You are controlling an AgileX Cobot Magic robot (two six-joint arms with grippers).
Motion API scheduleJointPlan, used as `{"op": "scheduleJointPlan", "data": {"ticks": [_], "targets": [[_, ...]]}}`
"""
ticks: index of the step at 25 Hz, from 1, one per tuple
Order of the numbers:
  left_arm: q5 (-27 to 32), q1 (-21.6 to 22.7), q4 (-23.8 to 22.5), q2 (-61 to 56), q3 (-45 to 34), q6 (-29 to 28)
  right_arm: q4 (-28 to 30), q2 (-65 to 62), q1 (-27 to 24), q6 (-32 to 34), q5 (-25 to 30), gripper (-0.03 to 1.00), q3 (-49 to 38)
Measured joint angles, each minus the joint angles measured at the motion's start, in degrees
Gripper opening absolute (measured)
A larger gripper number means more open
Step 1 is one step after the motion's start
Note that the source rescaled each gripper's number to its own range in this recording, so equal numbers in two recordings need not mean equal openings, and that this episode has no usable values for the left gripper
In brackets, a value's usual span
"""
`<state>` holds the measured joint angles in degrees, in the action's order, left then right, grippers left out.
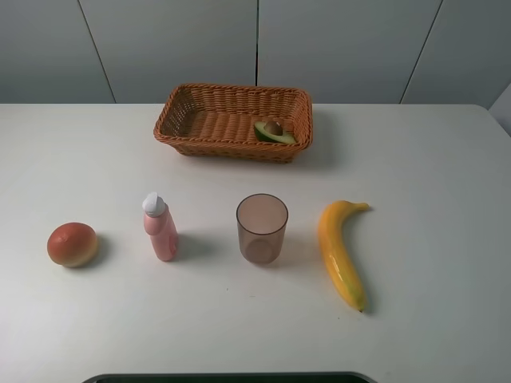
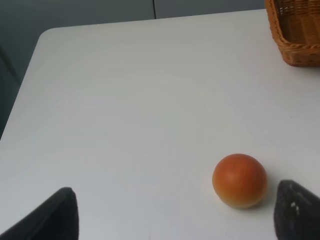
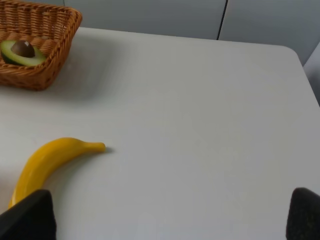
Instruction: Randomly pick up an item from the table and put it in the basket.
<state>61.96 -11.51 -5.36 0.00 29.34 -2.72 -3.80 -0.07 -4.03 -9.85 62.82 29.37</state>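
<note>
The halved avocado (image 1: 275,132), pit up and dark-skinned, is seen lying inside the wicker basket (image 1: 186,104), well beyond the right gripper (image 3: 170,222). Both the right and left gripper (image 2: 175,215) are spread wide and empty.

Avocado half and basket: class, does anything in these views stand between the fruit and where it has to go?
Nothing does: the avocado half already lies inside the wicker basket, near its right end. No end effector touches it; both wrist views show open fingers over the table.
</note>
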Motion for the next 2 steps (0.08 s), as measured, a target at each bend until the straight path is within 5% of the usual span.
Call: {"op": "scheduleJointPlan", "data": {"ticks": [2], "targets": [[0.0, 0.0, 0.0, 0.0, 0.0, 0.0, 0.0, 0.0, 0.0, 0.0, 0.0, 1.0, 0.0]]}}
